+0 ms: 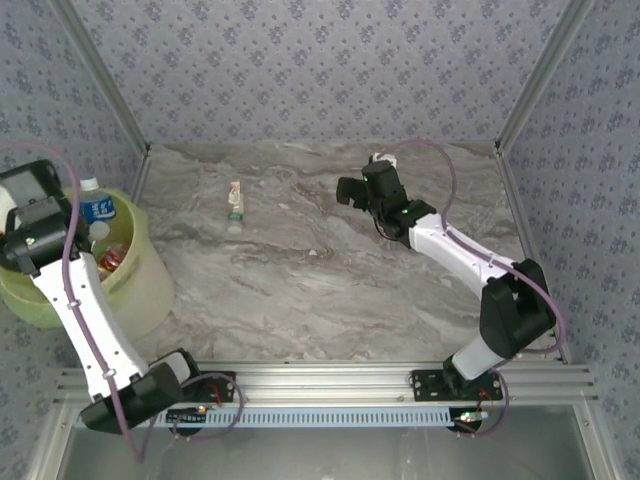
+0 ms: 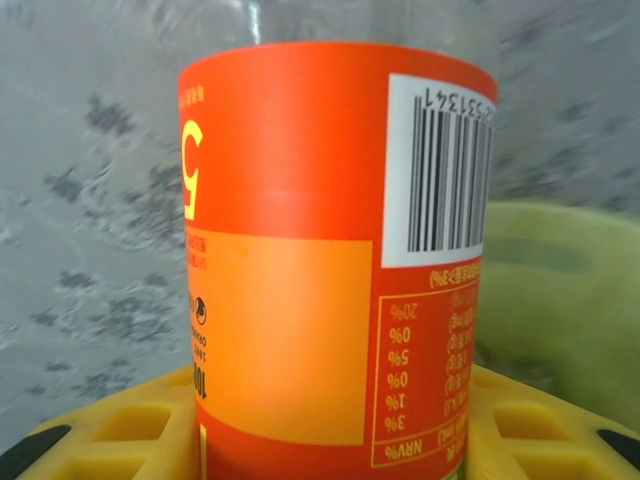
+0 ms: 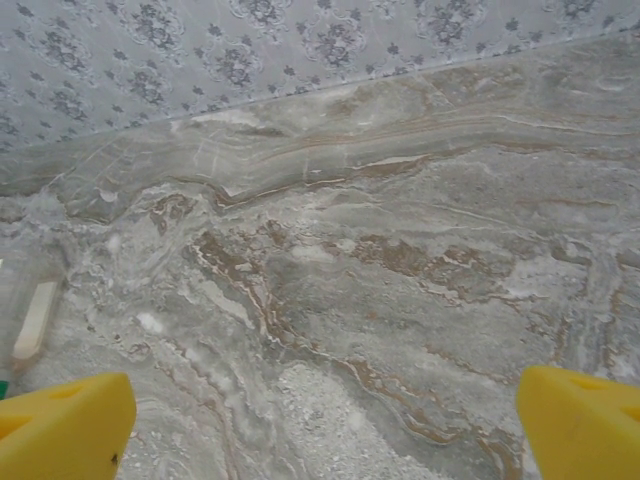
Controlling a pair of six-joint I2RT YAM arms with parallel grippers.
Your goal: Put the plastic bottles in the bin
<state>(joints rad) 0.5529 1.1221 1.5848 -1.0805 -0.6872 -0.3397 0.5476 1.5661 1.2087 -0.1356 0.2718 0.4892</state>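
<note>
Your inventory, item by item:

1. Left gripper (image 2: 330, 448) – your yellow fingers (image 2: 120, 430) are clamped on either side of an orange-labelled bottle (image 2: 300, 250). In the left wrist view its print and barcode read upside down. In the top view this gripper sits over the left side of the bin.
2. Bin (image 1: 135, 285) – pale lime-green, standing at the table's left edge beside your left arm. Inside it you have a blue-labelled bottle (image 1: 96, 206) with a white cap, and something red (image 1: 110, 258) lower down that is too small to make out. Its green wall also shows just to the right of the held bottle in the left wrist view.
3. Lone bottle (image 1: 235, 206) – lying on its side on the marble table (image 1: 320, 290), towards the far side, between the bin and your right gripper and well apart from both. It appears at the left edge of the right wrist view.
4. Right gripper (image 1: 362, 183) – fingers (image 3: 60, 430) spread wide apart with nothing between them, hovering above bare marble near the far wall
</note>
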